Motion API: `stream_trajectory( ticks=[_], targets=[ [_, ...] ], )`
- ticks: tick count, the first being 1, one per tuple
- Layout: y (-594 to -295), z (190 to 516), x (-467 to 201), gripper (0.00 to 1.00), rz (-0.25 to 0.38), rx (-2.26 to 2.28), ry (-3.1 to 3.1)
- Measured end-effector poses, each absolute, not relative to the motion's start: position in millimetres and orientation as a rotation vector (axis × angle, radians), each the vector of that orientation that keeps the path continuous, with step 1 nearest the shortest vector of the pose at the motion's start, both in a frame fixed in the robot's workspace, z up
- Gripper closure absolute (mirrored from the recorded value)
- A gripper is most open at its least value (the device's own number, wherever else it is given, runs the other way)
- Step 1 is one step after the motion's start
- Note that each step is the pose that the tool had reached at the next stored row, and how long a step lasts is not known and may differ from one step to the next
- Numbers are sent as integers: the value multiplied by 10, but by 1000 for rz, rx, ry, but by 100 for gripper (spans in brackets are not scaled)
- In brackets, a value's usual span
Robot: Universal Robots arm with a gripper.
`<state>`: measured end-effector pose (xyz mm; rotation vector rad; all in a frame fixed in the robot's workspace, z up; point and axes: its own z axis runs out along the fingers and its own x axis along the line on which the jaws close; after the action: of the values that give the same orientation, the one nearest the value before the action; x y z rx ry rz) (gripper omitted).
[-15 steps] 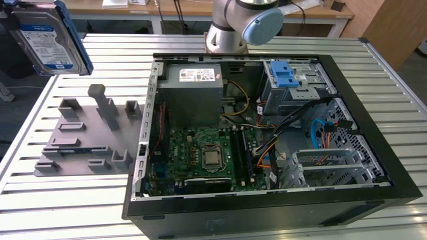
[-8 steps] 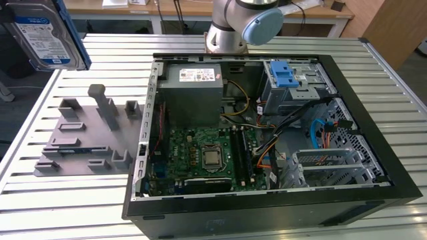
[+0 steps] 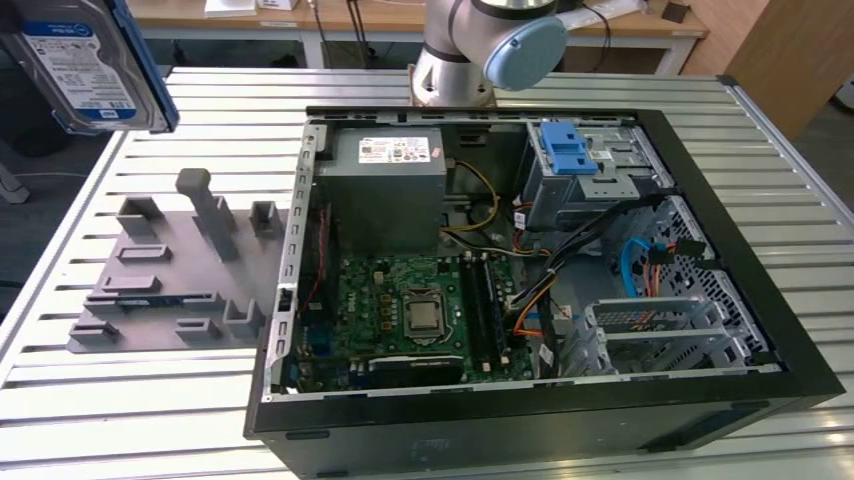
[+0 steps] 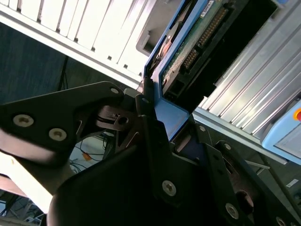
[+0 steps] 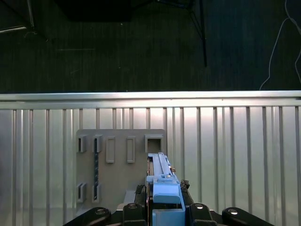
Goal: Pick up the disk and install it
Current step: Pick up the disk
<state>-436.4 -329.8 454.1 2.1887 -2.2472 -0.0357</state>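
The disk (image 3: 87, 65) is held clear above the slatted metal counter (image 3: 134, 420), at the exterior view's far left, with the fingers (image 4: 153, 136) clamped on its blue carrier (dark floor (image 5: 141, 47) beyond the counter edge). A grey fixture (image 3: 160, 300) lies beside the open computer case (image 3: 534, 430).

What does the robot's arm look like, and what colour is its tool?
The arm is a smooth silver-grey tube with a round light-blue cap on its joint. The tool is black, built from flat angular plates and linked bars, dotted with round silver screws.
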Motion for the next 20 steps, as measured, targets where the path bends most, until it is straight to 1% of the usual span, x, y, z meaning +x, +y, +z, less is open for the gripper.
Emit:
stream_trajectory(
  ticks=[6,20],
  targets=[
    [-3303,4580,-4365,64,-35,2186,-2250],
    [-3439,4580,-4364,64,-35,2183,-2254]
  ],
)
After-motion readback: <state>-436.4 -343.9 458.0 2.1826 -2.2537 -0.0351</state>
